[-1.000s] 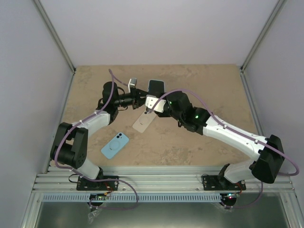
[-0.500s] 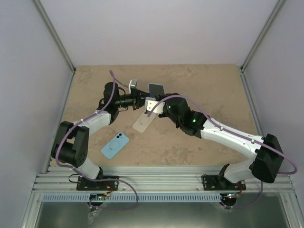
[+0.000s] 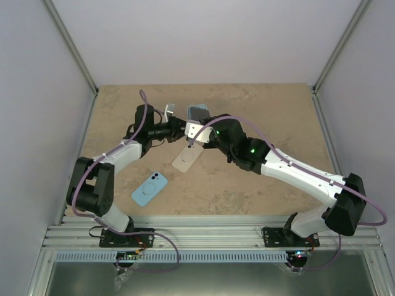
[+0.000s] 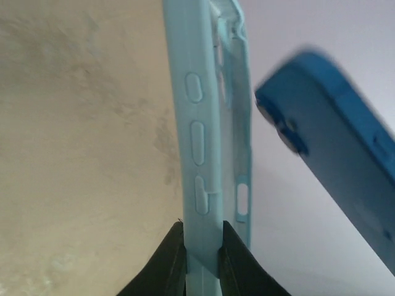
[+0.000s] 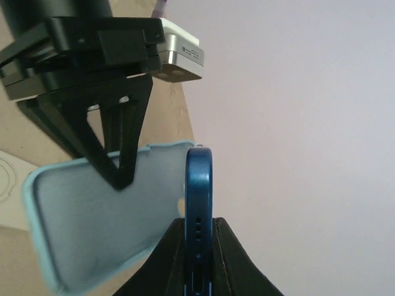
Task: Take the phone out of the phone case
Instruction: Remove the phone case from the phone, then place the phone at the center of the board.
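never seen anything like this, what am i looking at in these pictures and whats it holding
It is a robot: a left arm and a right arm bolted at the edge of a table. The wide picture looks down from above; the two close-ups come from cameras on the wrists. The left gripper pinches an empty light blue phone case; the right gripper pinches a blue phone, outside the case. On the table lie a light blue phone-shaped item and a whitish one.
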